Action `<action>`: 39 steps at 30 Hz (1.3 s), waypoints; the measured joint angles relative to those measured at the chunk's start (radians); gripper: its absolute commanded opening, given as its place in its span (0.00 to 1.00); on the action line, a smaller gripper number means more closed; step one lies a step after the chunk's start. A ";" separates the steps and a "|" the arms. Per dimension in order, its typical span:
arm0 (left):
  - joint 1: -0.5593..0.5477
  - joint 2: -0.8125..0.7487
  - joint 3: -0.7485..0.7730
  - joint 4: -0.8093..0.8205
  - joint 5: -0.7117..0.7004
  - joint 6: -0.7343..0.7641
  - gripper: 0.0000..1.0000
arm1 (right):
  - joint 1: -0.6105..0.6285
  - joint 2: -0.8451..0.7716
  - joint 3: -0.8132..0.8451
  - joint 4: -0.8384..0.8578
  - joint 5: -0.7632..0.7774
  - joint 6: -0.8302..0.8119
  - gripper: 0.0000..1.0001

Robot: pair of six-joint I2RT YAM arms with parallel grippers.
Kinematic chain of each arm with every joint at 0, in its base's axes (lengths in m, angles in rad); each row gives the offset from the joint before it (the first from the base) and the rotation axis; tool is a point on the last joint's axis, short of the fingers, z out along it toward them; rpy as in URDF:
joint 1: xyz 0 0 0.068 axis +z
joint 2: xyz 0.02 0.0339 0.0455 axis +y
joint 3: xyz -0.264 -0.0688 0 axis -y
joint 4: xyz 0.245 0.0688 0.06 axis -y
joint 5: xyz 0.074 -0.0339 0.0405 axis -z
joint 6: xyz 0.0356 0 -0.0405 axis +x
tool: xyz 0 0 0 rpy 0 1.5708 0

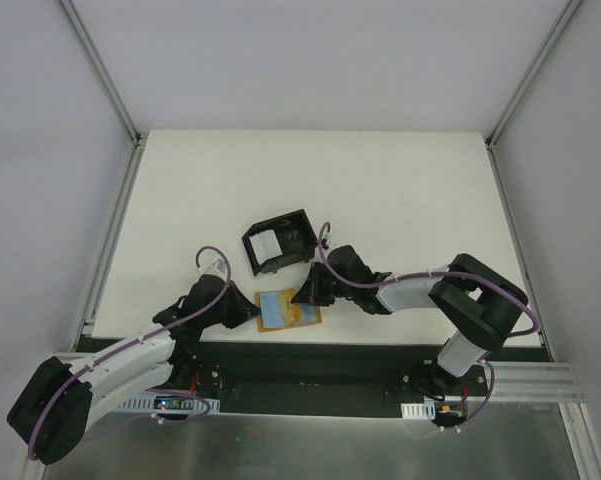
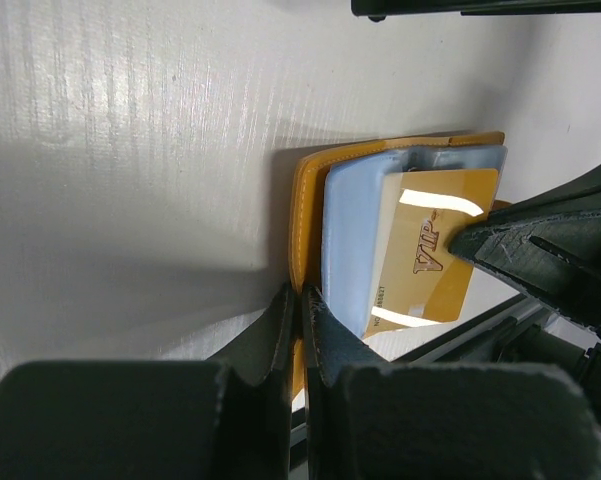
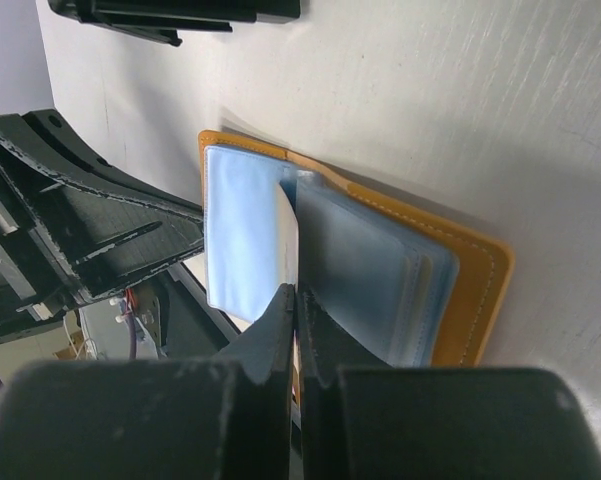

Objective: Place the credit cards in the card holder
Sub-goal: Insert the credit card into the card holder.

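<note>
Left claw and right claw, both clenched, flank the wallet; its credit card lies nearest the right claw.

Open orange wallet — white table

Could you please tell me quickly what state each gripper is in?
Left gripper: closed, clamping the wallet edge.
Right gripper: closed, apparently pinching the gold card.
</note>
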 measured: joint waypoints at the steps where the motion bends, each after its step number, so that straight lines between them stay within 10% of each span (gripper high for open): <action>1: 0.000 0.000 0.000 0.000 0.000 0.000 0.00 | 0.000 0.000 -0.002 0.006 0.001 0.001 0.00; 39: 0.000 -0.008 -0.026 0.045 0.000 -0.034 0.00 | 0.092 0.045 0.000 0.078 0.163 0.081 0.12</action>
